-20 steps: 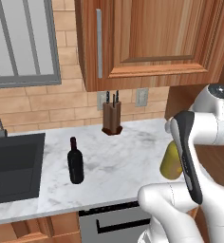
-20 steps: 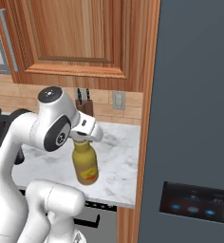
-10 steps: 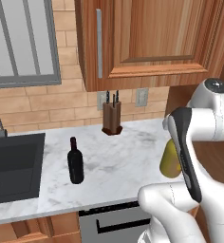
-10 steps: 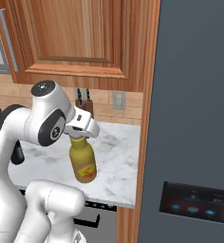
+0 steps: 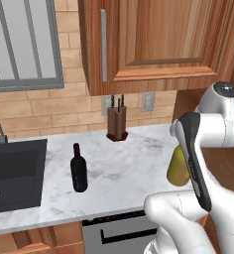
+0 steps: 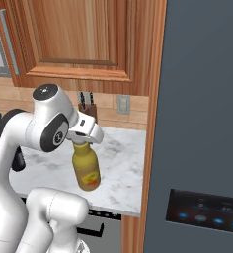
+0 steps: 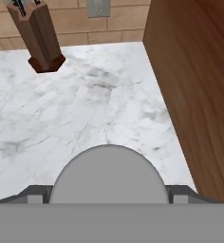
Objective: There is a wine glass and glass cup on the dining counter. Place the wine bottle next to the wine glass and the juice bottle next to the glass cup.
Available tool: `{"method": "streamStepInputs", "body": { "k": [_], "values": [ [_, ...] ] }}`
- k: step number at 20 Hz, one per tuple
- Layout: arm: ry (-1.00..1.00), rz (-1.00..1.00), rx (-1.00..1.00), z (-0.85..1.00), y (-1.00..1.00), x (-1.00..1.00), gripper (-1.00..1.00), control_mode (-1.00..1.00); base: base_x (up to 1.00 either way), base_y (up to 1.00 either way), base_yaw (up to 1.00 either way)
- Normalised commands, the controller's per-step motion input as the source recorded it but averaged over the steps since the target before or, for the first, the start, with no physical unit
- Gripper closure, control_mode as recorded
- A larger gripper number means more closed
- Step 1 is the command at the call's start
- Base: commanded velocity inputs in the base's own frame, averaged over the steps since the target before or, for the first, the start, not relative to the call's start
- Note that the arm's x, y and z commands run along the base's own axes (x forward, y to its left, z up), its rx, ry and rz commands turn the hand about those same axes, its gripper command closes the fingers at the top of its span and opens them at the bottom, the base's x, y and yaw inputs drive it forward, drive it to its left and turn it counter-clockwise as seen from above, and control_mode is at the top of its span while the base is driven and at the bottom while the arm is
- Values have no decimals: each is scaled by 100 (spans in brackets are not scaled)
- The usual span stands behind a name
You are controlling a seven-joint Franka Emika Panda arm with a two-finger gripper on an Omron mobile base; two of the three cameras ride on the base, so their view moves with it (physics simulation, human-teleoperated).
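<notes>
The yellow juice bottle (image 6: 87,170) stands upright near the right end of the marble worktop (image 6: 121,165), by the wooden side panel. My gripper (image 6: 84,138) comes down on its neck from above. In the hand view the gripper (image 7: 109,192) has the bottle's round top (image 7: 109,173) filling the gap between its fingers, so it is shut on the bottle. I cannot tell whether the bottle's base touches the marble. The dark wine bottle (image 5: 79,168) stands alone further left, near the sink. The wine glass, glass cup and dining counter are out of view.
A wooden knife block (image 5: 117,122) stands at the back wall under the upper cabinets (image 5: 153,39). A black sink (image 5: 12,171) lies at the left. A tall dark fridge (image 6: 202,123) rises right of the worktop, behind a wooden panel (image 7: 199,95).
The arm's upper links have swung a little to the left in the right base view. The juice bottle and the gripper on it have moved a little up and to the left there. The wine bottle has stayed put.
</notes>
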Motion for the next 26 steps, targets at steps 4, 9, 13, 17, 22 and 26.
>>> {"method": "streamStepInputs", "body": {
  "k": [4, 9, 13, 17, 22, 26],
  "values": [
    [0, 0, 0, 0, 0, 0, 100, -100, 0, 0, 0],
    [0, 0, 0, 0, 0, 0, 100, 100, -2, 0, 0],
    [0, 0, 0, 0, 0, 0, 100, 100, -33, 0, 3],
    [0, 0, 0, 0, 0, 0, 100, 100, -62, 0, 5],
    [0, 0, 0, 0, 0, 0, 100, 100, -65, 0, 8],
    [0, 0, 0, 0, 0, 0, 100, 100, -36, 0, 51]
  ]
}}
